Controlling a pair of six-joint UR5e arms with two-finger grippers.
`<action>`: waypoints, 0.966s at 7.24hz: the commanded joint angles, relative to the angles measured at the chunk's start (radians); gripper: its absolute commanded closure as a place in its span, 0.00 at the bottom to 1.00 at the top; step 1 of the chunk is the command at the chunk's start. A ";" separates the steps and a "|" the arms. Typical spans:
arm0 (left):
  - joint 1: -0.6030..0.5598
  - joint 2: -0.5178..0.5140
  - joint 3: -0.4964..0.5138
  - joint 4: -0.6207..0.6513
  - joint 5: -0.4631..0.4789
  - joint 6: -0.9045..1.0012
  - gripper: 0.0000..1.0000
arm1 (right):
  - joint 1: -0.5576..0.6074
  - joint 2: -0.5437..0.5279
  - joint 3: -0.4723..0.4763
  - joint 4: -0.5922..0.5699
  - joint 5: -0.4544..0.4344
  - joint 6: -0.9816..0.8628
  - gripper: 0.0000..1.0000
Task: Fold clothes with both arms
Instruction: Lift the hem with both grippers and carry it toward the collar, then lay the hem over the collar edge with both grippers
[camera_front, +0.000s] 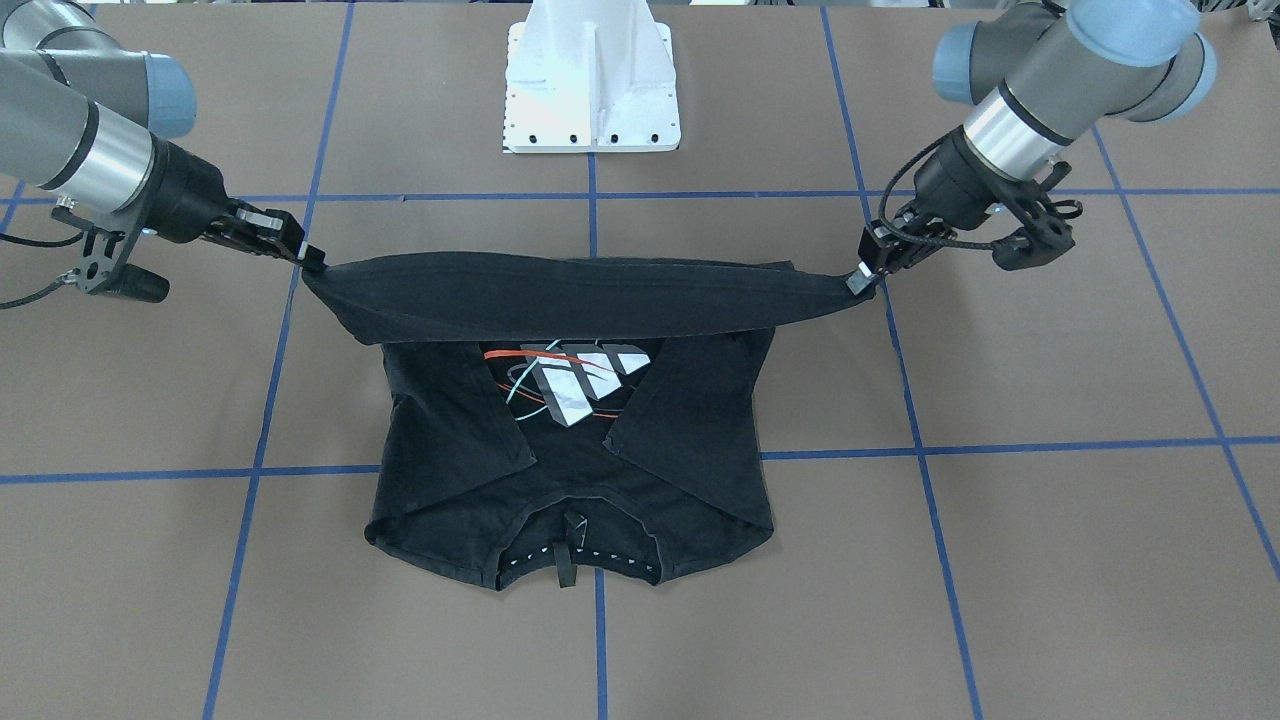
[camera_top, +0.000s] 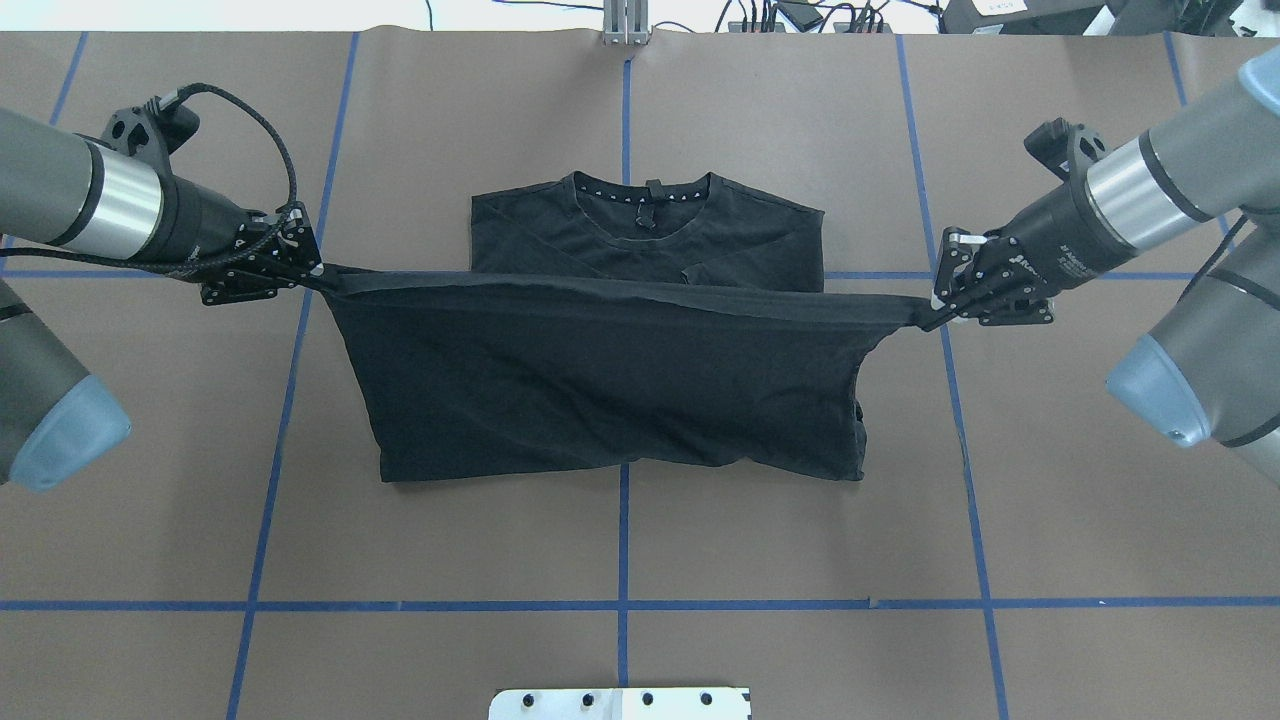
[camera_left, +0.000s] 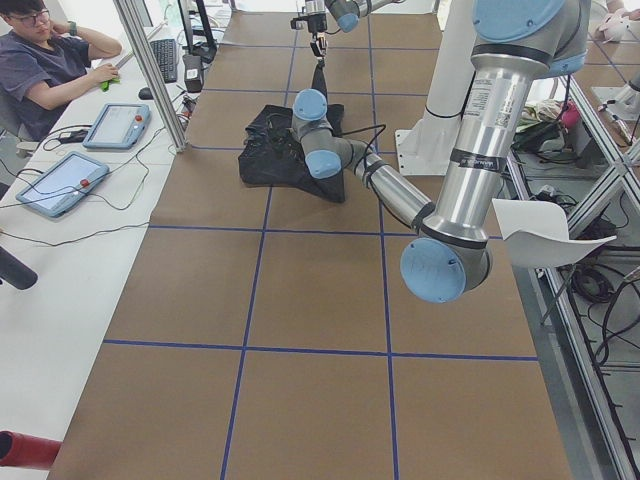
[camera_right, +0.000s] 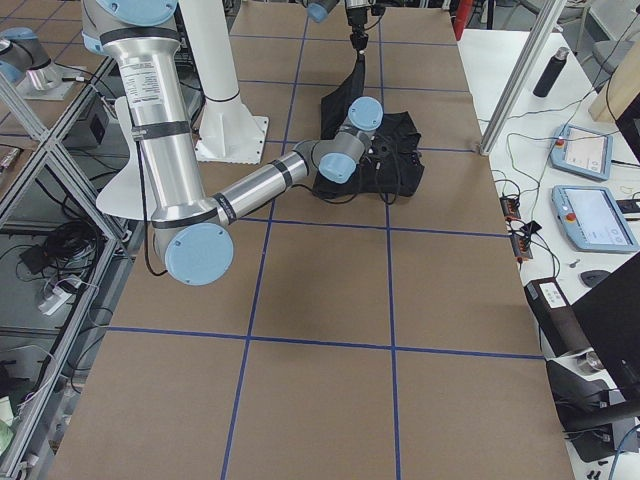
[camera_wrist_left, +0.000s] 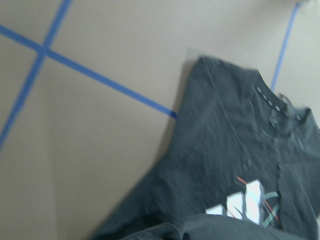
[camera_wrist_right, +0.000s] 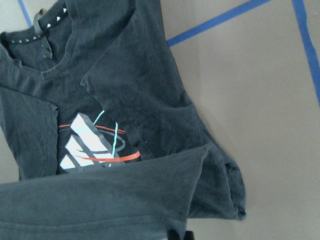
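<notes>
**On a brown desk, a shirt hem stretched between two pincers**

The brown desk (camera_top: 700, 540), squared off by blue tape lines (camera_top: 622, 560), carries the black T-shirt (camera_top: 600, 380) at its middle. The collar (camera_top: 645, 192) points away from the robot's white pedestal base (camera_front: 592, 90). The collar end lies flat, and both sleeves are turned in over the chest, so only a wedge of the logo (camera_front: 575, 385) shows between them.

The left pincer (camera_top: 316, 271) is clamped on one corner of the hem and the right pincer (camera_top: 932, 316) on the other. The two hold that edge off the desk, pulled almost straight from side to side. The cloth below it slopes down to a bend resting on the desk on the robot's side.

The tension seems meant to keep the hem level and free of creases, so the lower half can be carried over and laid toward the collar. The lengthwise fold looks roughly half done. If the arms travel unevenly, the hem would likely land skewed, and a slipping corner would let the edge sag.
</notes>
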 joint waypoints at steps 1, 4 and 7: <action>-0.009 -0.090 0.111 0.003 0.003 0.002 1.00 | 0.039 0.049 -0.072 0.000 -0.082 0.001 1.00; -0.010 -0.197 0.214 0.005 0.009 -0.010 1.00 | 0.038 0.163 -0.206 0.000 -0.133 0.006 1.00; 0.000 -0.363 0.402 0.002 0.096 -0.107 1.00 | 0.031 0.231 -0.290 0.003 -0.139 0.001 1.00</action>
